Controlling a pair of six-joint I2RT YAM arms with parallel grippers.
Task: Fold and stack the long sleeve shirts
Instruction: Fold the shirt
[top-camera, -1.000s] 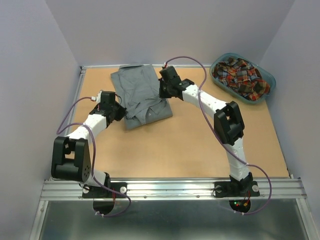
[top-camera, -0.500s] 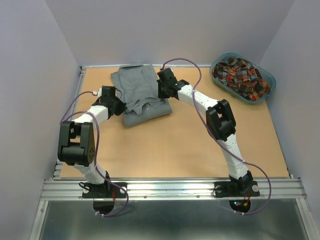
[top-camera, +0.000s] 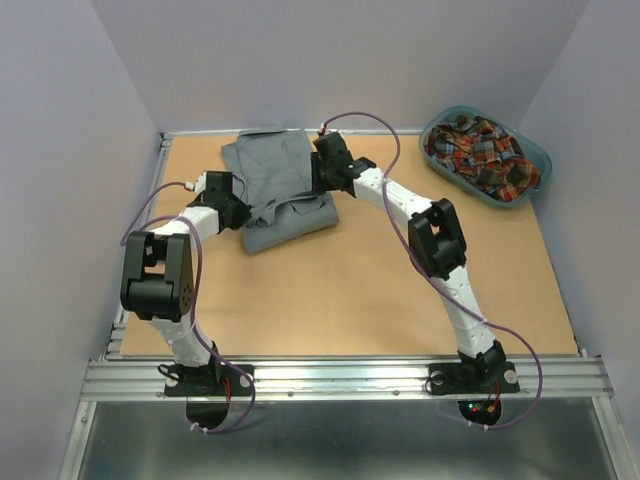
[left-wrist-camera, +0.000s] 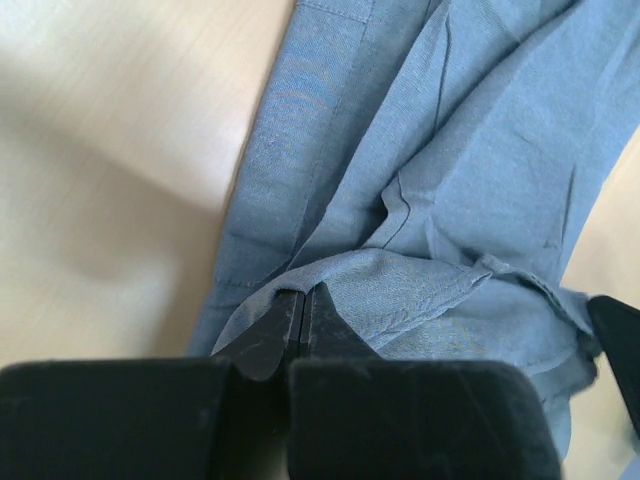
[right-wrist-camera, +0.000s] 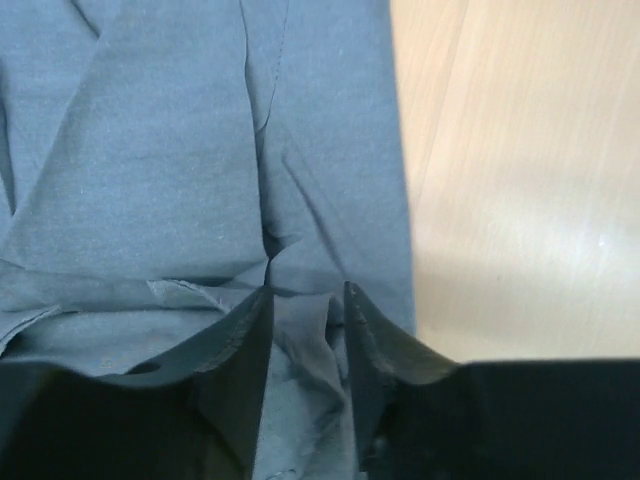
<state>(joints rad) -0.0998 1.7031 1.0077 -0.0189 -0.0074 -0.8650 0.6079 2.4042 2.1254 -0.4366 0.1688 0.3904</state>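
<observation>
Walls: we see plain pale lavender panels at the back (top-camera: 340, 60), left (top-camera: 60, 200) and right (top-camera: 600, 150).
Table (top-camera: 350, 290): we note a tan, matte, wood-look top.
Near edge: ribbed aluminium rail (top-camera: 340, 378), with a grey metal sheet (top-camera: 350, 445) below it.
Light: we find it even, with soft shadows.

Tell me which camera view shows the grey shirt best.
Top external view: it alone shows the whole grey shirt, outline and folds together. The left wrist view shows only a fold of it pinched in the shut left claw; the right wrist view shows only creased cloth beneath the parted right claw.
</observation>
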